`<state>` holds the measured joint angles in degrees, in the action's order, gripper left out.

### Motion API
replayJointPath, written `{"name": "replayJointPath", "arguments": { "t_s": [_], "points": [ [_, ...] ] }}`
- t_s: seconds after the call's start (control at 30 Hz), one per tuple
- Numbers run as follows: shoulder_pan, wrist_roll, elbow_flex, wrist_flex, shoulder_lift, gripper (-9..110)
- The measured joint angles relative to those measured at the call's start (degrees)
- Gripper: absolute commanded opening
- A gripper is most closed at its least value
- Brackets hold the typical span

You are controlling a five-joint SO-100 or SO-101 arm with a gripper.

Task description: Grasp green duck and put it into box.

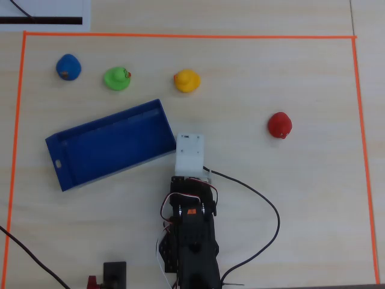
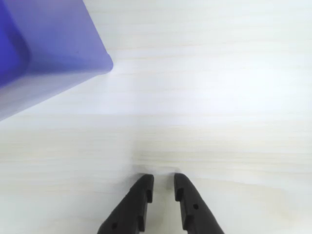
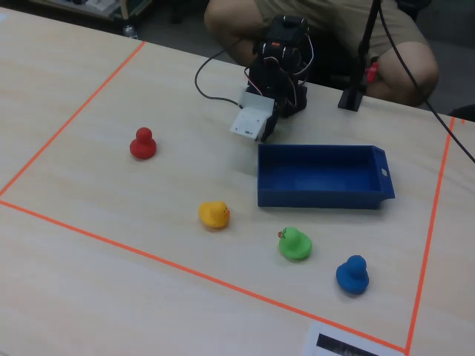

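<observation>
Gripper [image 2: 163, 187], jaws nearly closed and empty beside the box [image 1: 66, 171] corner, must cross that box to reach the green duck [image 1: 117, 78] in the overhead view

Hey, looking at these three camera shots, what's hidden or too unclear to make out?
- Wrist view: none of the ducks shows; only a corner of the box, blurred and cut off by the left edge.
- Gripper: fingertips slightly apart; its base cut by the bottom edge. In the overhead and fixed views the arm's white housing hides it.
- Green duck: beak too small for detail in the overhead view.
- Fixed view: the seated person's upper body is cut off by the top edge.
</observation>
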<state>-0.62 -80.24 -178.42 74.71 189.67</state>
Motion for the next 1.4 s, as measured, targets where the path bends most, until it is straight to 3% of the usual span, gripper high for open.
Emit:
{"name": "replayJointPath", "arguments": {
  "t_s": [0.57, 0.77, 0.93, 1.1, 1.4],
  "points": [
    [-1.1, -1.8, 0.0, 0.1, 0.0, 0],
    [-5.5, -1.8, 4.5, -1.0, -3.4, 13],
    [-4.7, 0.9, 27.9, 5.2, -22.8, 23],
    [3.2, 9.8, 57.3, 12.3, -46.1, 27],
    [18.7, 22.1, 99.7, 14.2, -86.7, 29]
  ]
}}
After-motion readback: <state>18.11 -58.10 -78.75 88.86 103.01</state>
